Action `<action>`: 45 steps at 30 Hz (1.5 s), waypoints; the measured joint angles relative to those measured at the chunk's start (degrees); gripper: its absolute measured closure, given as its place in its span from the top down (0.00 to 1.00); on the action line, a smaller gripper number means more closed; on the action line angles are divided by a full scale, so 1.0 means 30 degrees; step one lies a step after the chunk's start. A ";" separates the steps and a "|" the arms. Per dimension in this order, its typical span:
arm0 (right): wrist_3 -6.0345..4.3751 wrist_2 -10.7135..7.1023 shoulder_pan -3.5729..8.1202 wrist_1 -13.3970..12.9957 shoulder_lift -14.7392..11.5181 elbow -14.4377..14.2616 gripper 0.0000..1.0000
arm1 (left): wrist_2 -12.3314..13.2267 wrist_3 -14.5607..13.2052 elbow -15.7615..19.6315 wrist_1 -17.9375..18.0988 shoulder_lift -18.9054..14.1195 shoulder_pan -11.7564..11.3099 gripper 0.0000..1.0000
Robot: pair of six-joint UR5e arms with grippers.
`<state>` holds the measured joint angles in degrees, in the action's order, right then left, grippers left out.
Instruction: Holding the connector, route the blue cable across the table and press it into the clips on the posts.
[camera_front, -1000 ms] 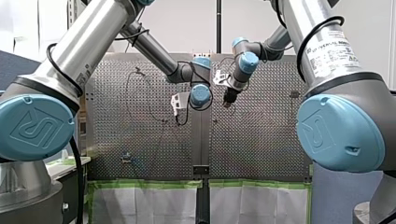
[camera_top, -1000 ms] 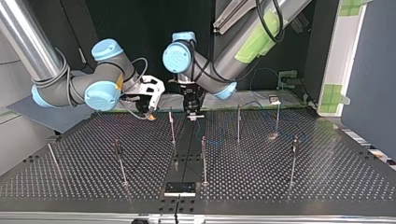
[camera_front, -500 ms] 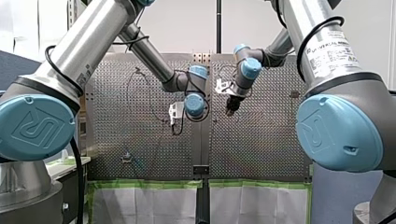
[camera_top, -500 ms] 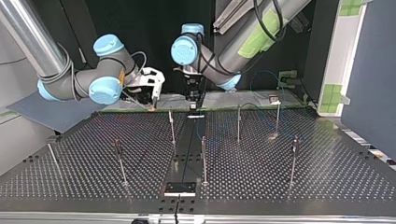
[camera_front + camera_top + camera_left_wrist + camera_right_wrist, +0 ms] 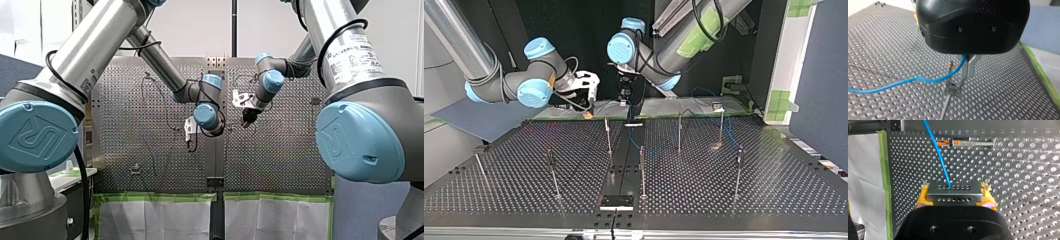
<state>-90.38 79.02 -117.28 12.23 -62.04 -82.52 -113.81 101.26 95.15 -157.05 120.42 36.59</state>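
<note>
Change: my left tool (image 5: pixel 968 67) has risen off the desk (image 5: pixel 734 195), lifting the cable (image 5: pixel 910 81) into a slack curve. I judge some clips are filled already.
Left tool: narrow metal fingers pinching the cable.
Right tool (image 5: pixel 955 199): yellow pads clamping the connector (image 5: pixel 953 192), a drilled metal block.
Cable: thin, blue and limp, passing a slim orange-marked post (image 5: pixel 948 96).
</note>
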 joint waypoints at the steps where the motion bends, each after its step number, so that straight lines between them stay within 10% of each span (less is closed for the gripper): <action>1: 0.0003 -0.0010 0.0027 -0.0085 0.0001 -0.0037 0.00 | 0.0131 0.0120 -0.0119 0.0006 0.0023 -0.0009 0.01; 45: -0.1292 -0.1268 0.1445 -0.4051 0.1443 -0.0577 0.00 | 0.1641 0.1373 -0.2742 0.0801 0.2288 -0.1392 0.01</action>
<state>-94.25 75.22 -112.95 0.08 -57.72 -84.25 -108.88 105.38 86.92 -154.65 127.28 32.42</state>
